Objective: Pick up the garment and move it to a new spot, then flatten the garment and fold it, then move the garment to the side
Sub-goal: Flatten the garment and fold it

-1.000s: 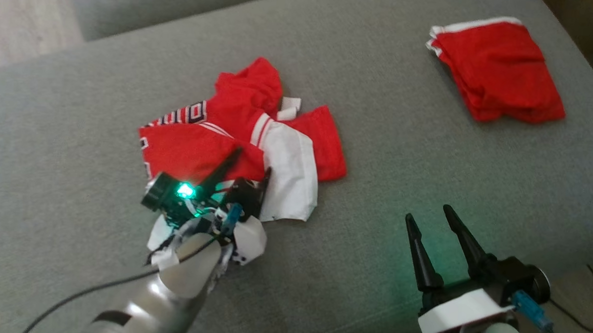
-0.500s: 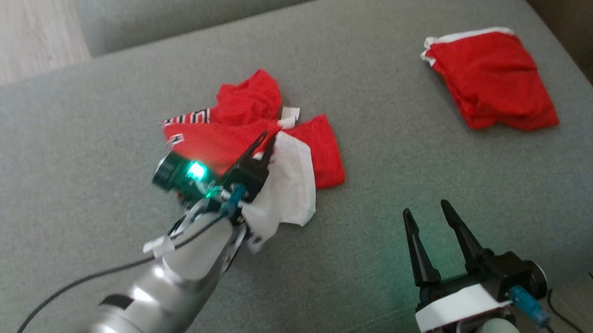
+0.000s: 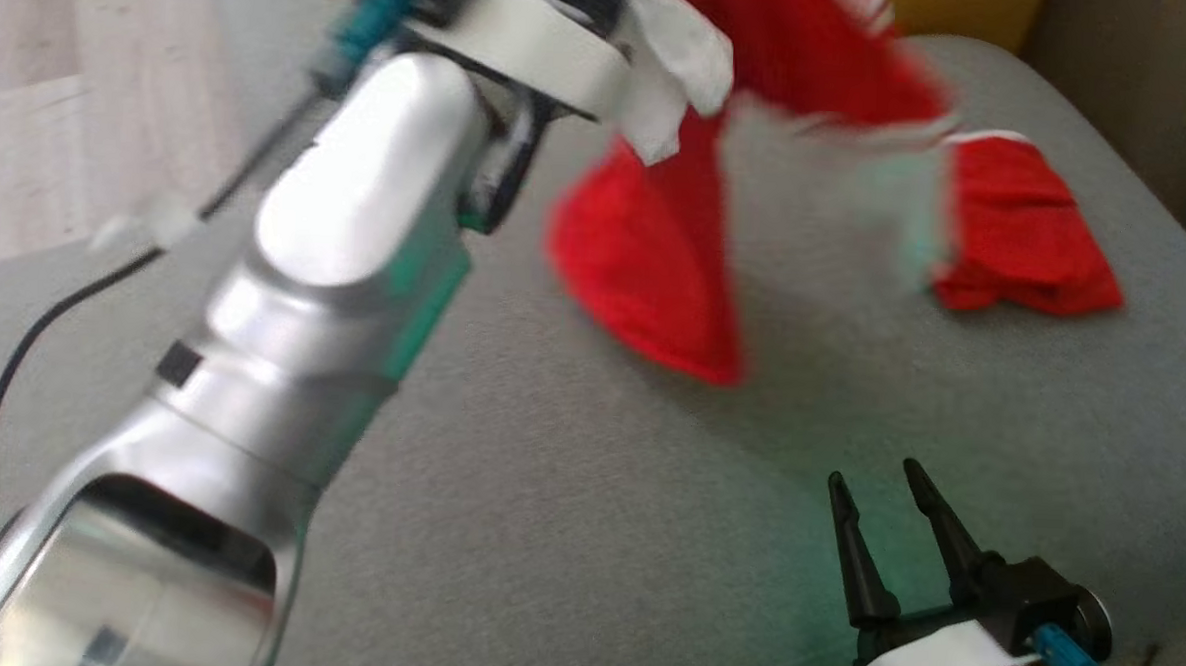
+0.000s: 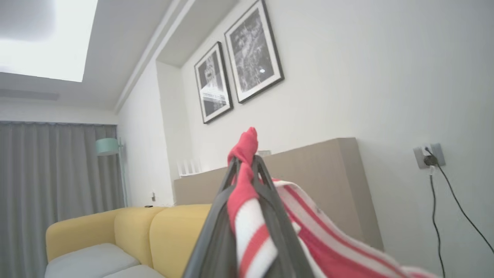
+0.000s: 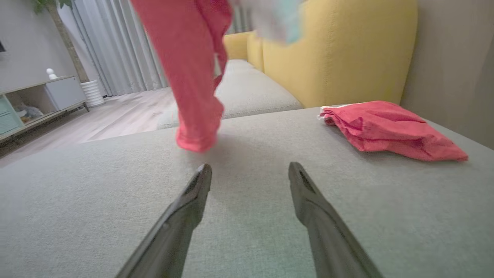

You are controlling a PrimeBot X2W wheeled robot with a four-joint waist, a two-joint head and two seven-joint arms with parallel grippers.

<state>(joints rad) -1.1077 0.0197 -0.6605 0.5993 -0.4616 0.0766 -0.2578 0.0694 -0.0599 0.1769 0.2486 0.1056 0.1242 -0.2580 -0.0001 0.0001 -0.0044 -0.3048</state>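
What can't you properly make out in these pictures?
Head view: the hanging red-and-white cloth garment is motion-blurred, its top cut by the upper edge.
Left wrist view: the dark left fingers cover the fold they pinch.
Right wrist view: whether its hem touches the grey fabric cushion is unclear.

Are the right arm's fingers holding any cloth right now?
No, the right fingers stand apart over the grey cushion with nothing between them.

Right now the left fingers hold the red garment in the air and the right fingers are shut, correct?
No: the right fingers stand open, as the right wrist view shows. The left fingers do hold the red garment up.
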